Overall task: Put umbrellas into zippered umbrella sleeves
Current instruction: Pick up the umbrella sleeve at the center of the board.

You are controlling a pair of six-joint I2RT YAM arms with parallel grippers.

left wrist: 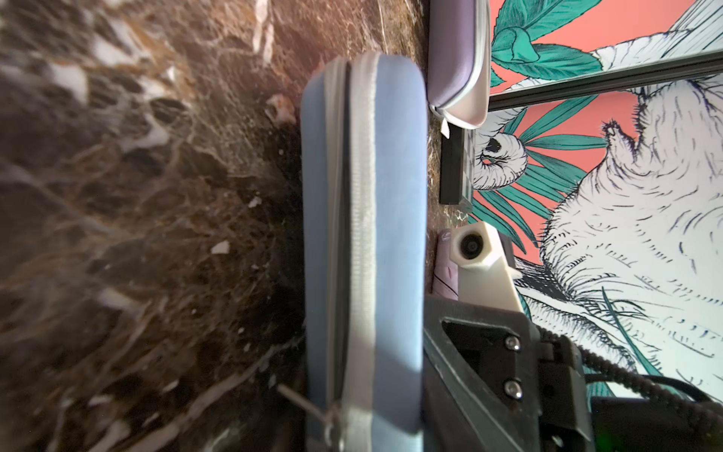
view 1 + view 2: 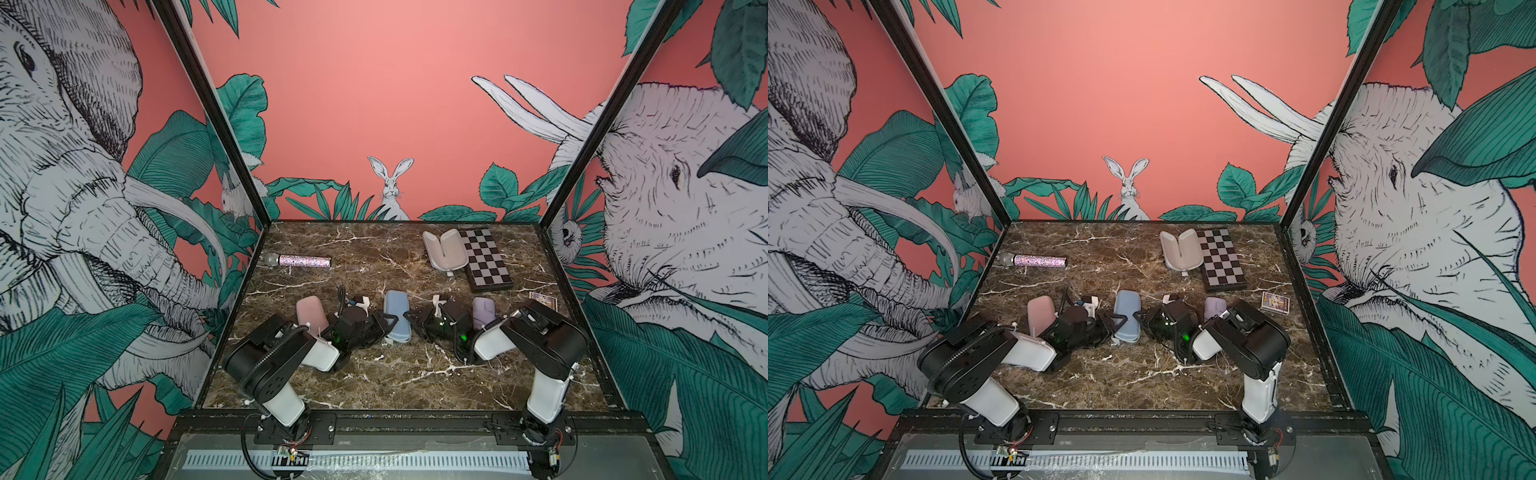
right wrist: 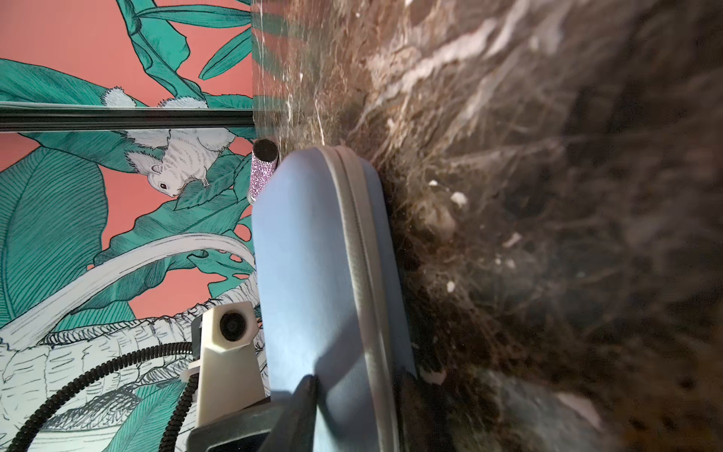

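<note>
Left end effector and right end effector straddle blue sleeve's opposite edges, likely steadying it for zipping; clamped or not, can't tell

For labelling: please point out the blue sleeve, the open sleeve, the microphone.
blue sleeve [image 2: 397, 308]: in a top view, lid
open sleeve [image 2: 454, 249]: in a top view, inner lining
microphone [image 2: 305, 261]: in a top view, handle

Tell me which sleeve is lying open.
The back sleeve, beside the checkered board: its halves are spread, pale lining up. The blue sleeve and pink sleeve show only coloured shells.
</note>
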